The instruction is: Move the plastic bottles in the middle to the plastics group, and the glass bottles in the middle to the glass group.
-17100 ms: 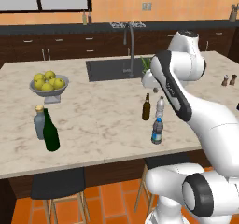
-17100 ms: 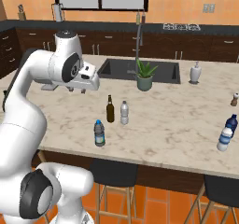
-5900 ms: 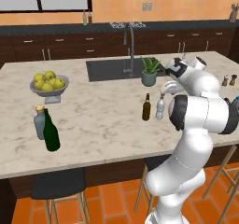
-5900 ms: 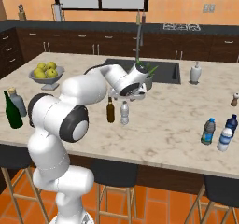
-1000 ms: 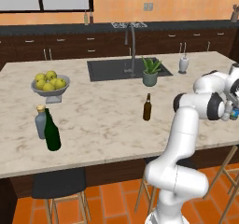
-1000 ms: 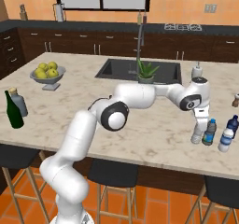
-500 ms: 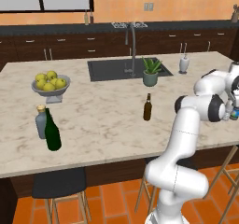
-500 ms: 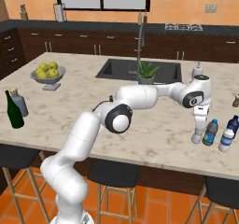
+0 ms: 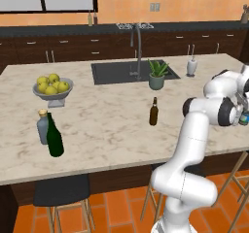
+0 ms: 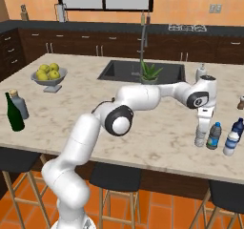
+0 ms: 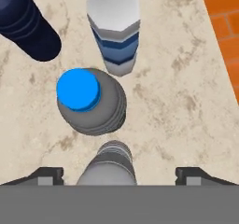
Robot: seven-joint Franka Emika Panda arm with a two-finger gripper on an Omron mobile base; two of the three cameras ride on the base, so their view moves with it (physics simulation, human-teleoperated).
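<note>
Left base view
- Brown beer bottle (image 9: 153, 112): you have it upright mid-desk (image 9: 112, 125), alone, in front of the potted plant (image 9: 157, 74).
- Glass group: dark green wine bottle (image 9: 54, 138) touching the grey-blue stoppered bottle (image 9: 43, 126), left front of the desk, near the fruit bowl (image 9: 52, 87).
- Arm: stretched to the right desk edge; wrist hides the bottles there.

Right base view
- Gripper (image 10: 203, 128): pointing straight down over the whitish bottle (image 10: 200, 136).
- Plastics group: whitish bottle, blue-capped bottle (image 10: 214, 136), two more bottles (image 10: 232, 142) in a row at the right front edge.
- Soap dispenser (image 10: 201, 72): behind, near the sink (image 10: 138, 70).

Hand view
- Fingers (image 11: 47, 175): spread wide, released; the whitish bottle (image 11: 108, 164) stands between them, clear of both tips.
- Blue-capped bottle (image 11: 91, 101): just beyond it, close beside.
- Blue-labelled bottle (image 11: 114, 29): further on.
- Dark blue bottle (image 11: 25, 24): upper left.
</note>
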